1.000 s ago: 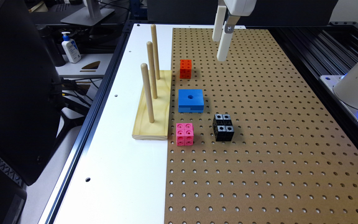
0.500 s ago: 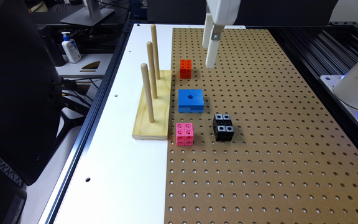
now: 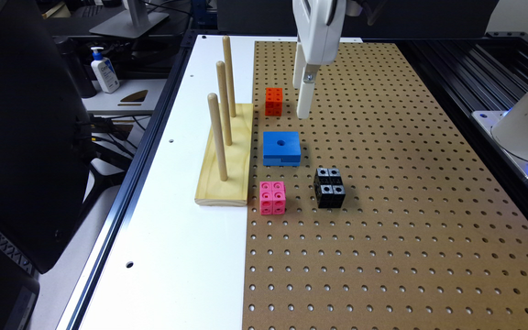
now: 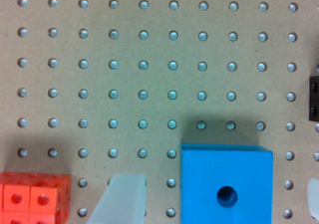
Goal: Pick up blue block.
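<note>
Compared with half a second ago, the gripper (image 3: 304, 98) has shifted further toward the exterior view's left and come lower and nearer the camera; its white fingers now hang just beside the orange cube (image 3: 273, 101), on that cube's exterior-view right. A second ago it was higher and further to the exterior view's right. The blocks themselves have not moved between frames.

The blue block (image 3: 282, 147) lies flat on the brown pegboard (image 3: 383, 206), round centre hole facing up, side notch on the face toward the camera. It sits between the orange cube and the pink cube (image 3: 272, 197), just beside the wooden peg stand (image 3: 226, 156), with the black cube (image 3: 329, 187) near it on the exterior view's right. Nothing touches it.

In the exterior view the gripper is above the board, beyond the blue block and apart from it, not yet over it.

In the wrist view the blue block (image 4: 227, 184) lies between two pale fingers: one (image 4: 122, 199) shows between the block and the orange cube (image 4: 32, 196), and a sliver of the other (image 4: 314, 199) at the picture's edge on the block's far side. The fingers stand spread wide, wider than the block, holding nothing. An edge of the black cube (image 4: 314, 98) also shows there
</note>
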Controlling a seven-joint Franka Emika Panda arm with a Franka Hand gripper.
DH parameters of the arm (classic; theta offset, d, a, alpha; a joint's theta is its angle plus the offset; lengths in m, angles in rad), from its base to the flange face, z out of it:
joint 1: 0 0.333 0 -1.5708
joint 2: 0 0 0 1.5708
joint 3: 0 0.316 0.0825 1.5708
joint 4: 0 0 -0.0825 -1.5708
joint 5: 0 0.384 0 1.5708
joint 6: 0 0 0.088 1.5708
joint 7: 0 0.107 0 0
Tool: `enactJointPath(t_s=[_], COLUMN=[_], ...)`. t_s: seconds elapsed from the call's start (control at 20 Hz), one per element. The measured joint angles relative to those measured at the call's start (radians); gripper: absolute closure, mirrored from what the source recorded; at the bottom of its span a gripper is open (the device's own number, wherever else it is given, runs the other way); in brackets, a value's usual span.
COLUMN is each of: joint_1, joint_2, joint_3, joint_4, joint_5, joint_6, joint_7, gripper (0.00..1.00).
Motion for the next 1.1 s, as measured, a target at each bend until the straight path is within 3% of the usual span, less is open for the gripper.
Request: enactJointPath(t_s=[0.25, 0.8, 1.1], joint_1=[0.0, 0.001, 0.001], joint_2=[0.043, 0.148, 0.226], joint_3=[0.001, 0.01, 0.01], joint_4=[0.005, 0.114, 0.129], joint_5=[0.0, 0.0, -0.0001], joint_6=[0.048, 0.05, 0.105], joint_7=[0.0, 0.007, 0.007], gripper=[0.0, 0.0, 0.0])
